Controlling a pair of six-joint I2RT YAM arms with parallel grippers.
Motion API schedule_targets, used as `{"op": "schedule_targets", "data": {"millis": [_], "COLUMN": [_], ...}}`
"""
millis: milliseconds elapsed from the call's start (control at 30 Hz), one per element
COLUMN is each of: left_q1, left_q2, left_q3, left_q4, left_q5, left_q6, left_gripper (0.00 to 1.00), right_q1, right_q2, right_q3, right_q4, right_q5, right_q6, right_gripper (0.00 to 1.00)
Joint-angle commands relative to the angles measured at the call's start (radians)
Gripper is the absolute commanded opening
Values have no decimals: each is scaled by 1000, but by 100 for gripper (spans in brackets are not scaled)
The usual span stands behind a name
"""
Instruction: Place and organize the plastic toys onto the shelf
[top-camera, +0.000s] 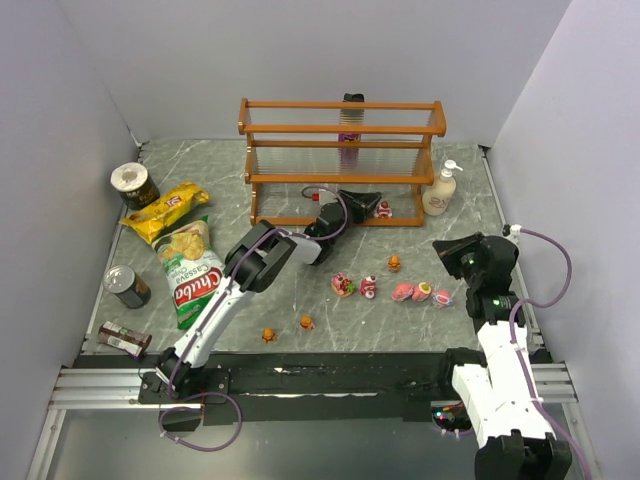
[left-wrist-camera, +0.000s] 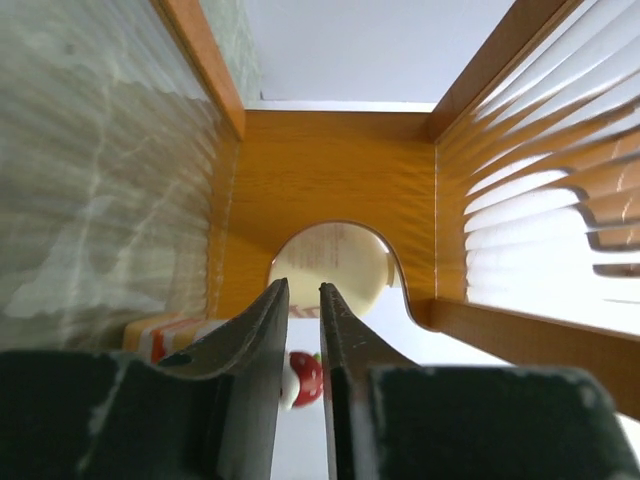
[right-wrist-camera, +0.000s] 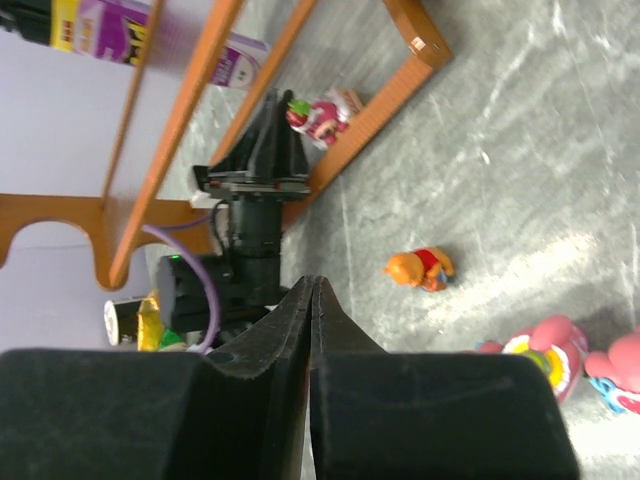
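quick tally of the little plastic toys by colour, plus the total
orange toys: 3
pink/red toys: 6
total: 9

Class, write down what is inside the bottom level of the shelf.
One pink-and-red toy sits there, the left gripper reaching in beside it. The gripper's body covers part of that level, so anything under it cannot be seen.
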Motion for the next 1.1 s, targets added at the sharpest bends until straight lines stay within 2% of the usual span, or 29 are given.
{"op": "schedule_targets", "data": {"millis": [0,133,333,433,567,833,1067], "left_q1": [6,4,4,6,4,6,4], "left_q2": [-56,-85,-160,-212,-292,-468,-686], "left_q3": [-81,-118,-227,-296,-395,-616,-799], "left_q4": [-21,-1,40,47,33,69,83], "left_q5": [-34,-47,-53,-44,-5,30,-33], "left_q6": [23,33,49,73,118,217,345], "left_gripper": [28,32,40,41,42,45,52], "right_q1": [-15,-16,-21,-22,-24,-22,-22], "right_q2": [-12,-9,-13,-15,-13,0,5], "right_q3": [-18,-26,-35,-36,-30,-20,-33], "right_q4": [42,45,50,48,50,60,94], "right_q5": [-3,-5,-11,-12,-8,-26,-61], "right_q6": [6,4,1,-2,-6,-13,-9], "right_gripper": [4,5,21,31,39,48,53]}}
